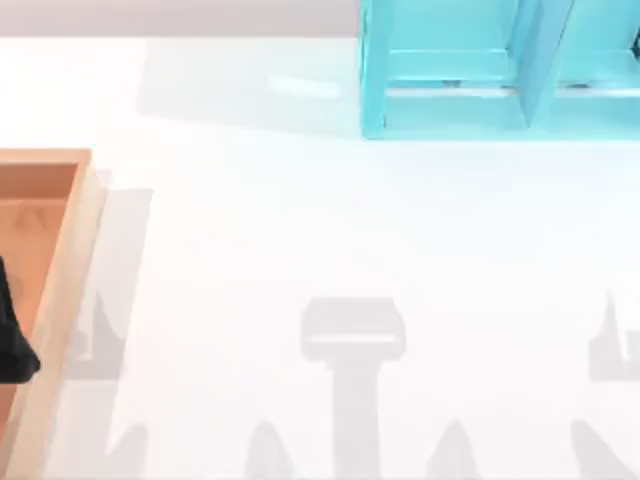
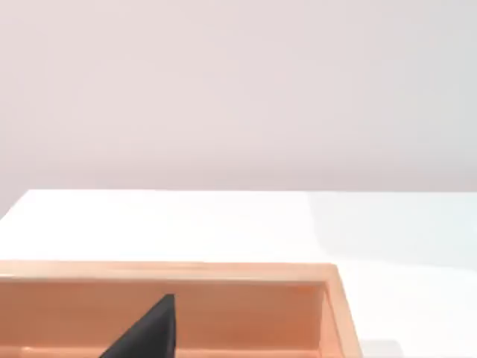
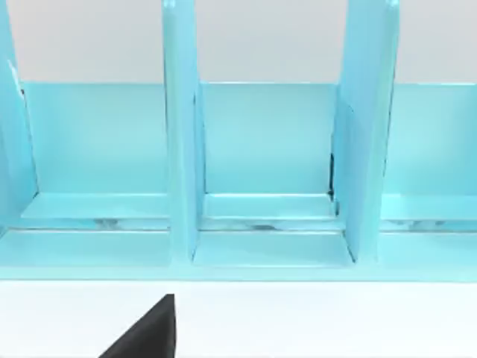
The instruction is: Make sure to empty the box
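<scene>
At the table's left edge, the box (image 1: 75, 260) sat with the left gripper (image 1: 12, 335) over its floor (I could not tell its finger state, nor the right gripper's (image 3: 145, 332)). The visible floor looked bare, so emptying seemed advanced. Rightward lay open table; the turquoise shelf (image 1: 500, 70) bounded the far right.

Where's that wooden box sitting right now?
The box sits at the table's left edge in the top view, far from the turquoise shelf at the back right; the left gripper hangs over its floor.
</scene>
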`<state>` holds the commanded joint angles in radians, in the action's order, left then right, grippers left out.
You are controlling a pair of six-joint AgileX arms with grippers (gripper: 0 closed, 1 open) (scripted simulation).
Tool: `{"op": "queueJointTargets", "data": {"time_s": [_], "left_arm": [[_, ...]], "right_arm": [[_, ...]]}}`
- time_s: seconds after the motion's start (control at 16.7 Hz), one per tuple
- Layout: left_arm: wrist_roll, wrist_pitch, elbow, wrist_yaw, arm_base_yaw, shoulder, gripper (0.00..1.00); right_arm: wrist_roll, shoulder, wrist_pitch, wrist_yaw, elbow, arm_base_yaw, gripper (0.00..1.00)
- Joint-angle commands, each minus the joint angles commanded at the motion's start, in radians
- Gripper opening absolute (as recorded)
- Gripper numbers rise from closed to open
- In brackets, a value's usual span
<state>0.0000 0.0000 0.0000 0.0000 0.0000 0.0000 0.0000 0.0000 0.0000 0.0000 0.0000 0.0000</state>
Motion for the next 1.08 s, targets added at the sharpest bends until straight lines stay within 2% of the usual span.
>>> {"op": "queueJointTargets", "data": {"time_s": [0.24,0.42,1.08], "left_arm": [[0.009,-0.033,0.033,0.000,0.008,0.033,1.00],[0.041,-0.150,0.148,0.001,0.036,0.161,1.00],[0.235,-0.887,0.877,0.006,0.210,1.102,1.00]], "right_arm": [[0.000,0.000,0.000,0.000,0.000,0.000,1.00],[0.000,0.000,0.000,0.000,0.000,0.000,1.00],[0.000,0.000,0.000,0.000,0.000,0.000,1.00]]}}
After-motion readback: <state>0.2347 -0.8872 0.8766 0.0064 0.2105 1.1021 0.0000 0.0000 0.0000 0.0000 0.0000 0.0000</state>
